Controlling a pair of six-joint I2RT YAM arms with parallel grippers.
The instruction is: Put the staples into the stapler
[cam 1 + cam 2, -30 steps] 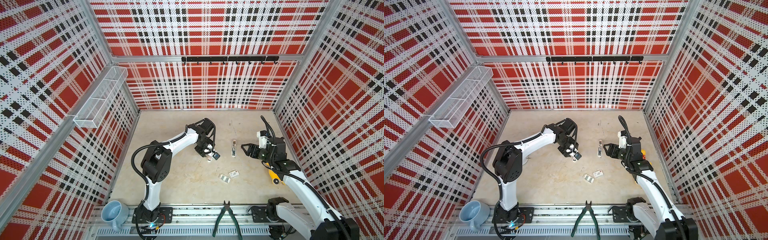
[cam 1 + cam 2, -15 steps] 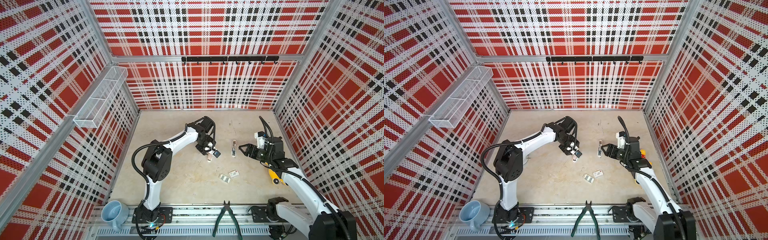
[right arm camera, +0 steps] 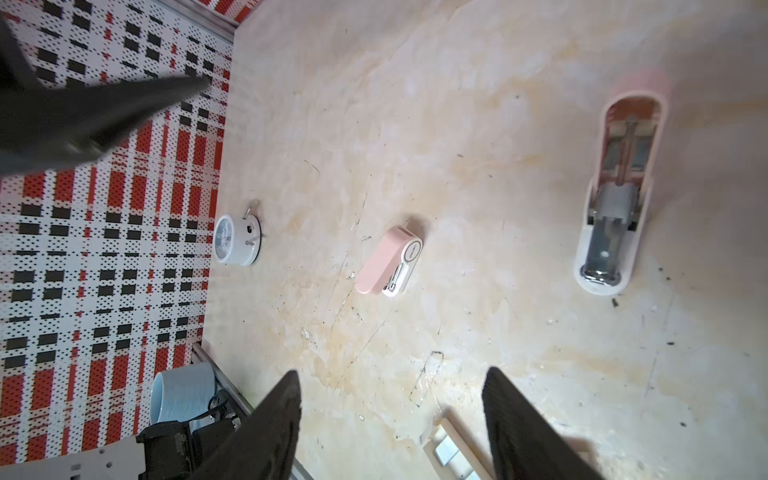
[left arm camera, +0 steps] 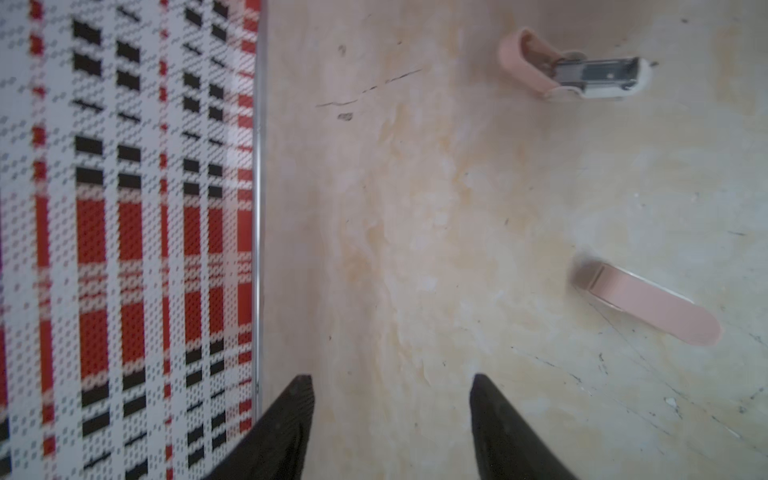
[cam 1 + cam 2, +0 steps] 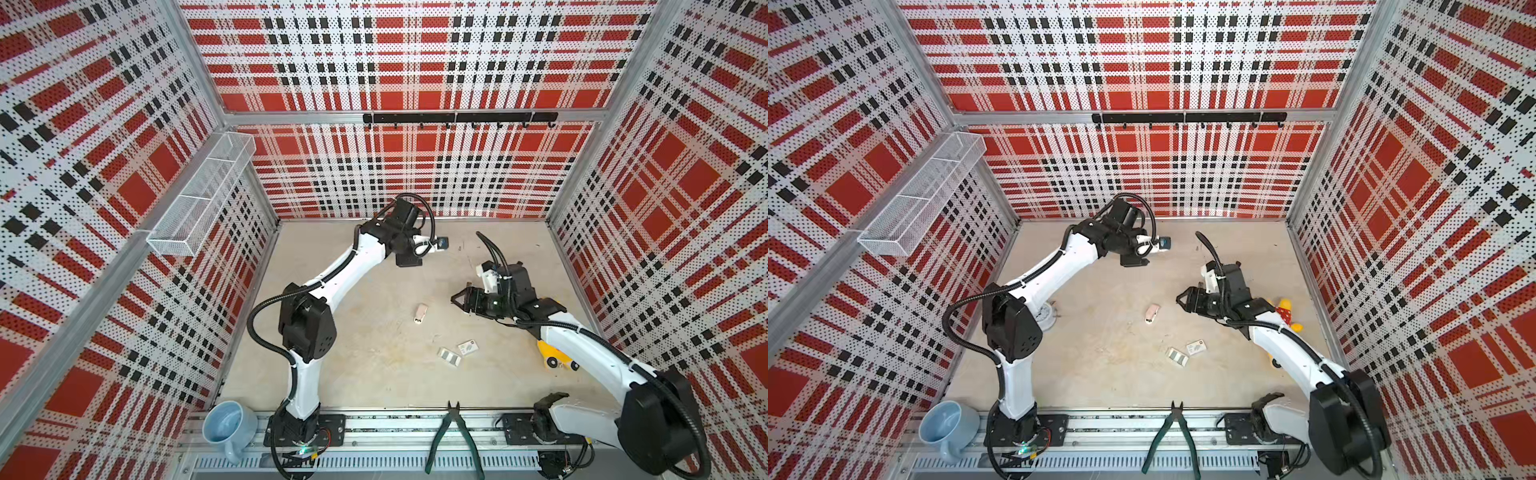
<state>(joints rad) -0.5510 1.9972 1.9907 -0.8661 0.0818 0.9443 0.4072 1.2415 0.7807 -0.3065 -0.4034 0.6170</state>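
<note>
Both jaws part open, holding nothing. Staples (image 5: pixel 449 356) lie near R jaws, a bit back toward R arm (image 5: pixel 582 336), well apart from L jaws. R arm's closer, I'd say.

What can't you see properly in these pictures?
Open stapler: the right gripper largely hides it in both top views; only the wrist views show it.
Staples: cut off by the picture's edge in the right wrist view; too small to count in the top views.
Yellow toy: the right arm covers most of it in both top views.
Dark shape: too blurred in the right wrist view to name.
</note>
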